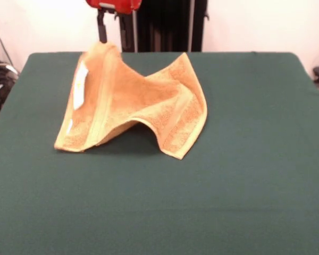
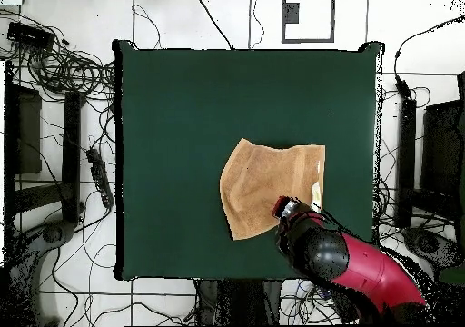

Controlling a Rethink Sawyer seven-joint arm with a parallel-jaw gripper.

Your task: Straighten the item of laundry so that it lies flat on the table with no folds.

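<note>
Red-and-black claw (image 1: 102, 38) releasing raised corner of orange-tan terry towel (image 1: 133, 101) above dark green bench (image 1: 244, 175); risks slipping, collapsing into fresh folds.

Even bright light, soft shadow under raised towel (image 1: 130, 101), slight blur.

In the front view, the top edge cut off your hand (image 1: 102, 33) above its dark fingers. Overhead, the arm (image 2: 350, 262) and hand hid the towel's near-right corner. The raised towel hid the surface (image 1: 165, 196) beneath it.
</note>
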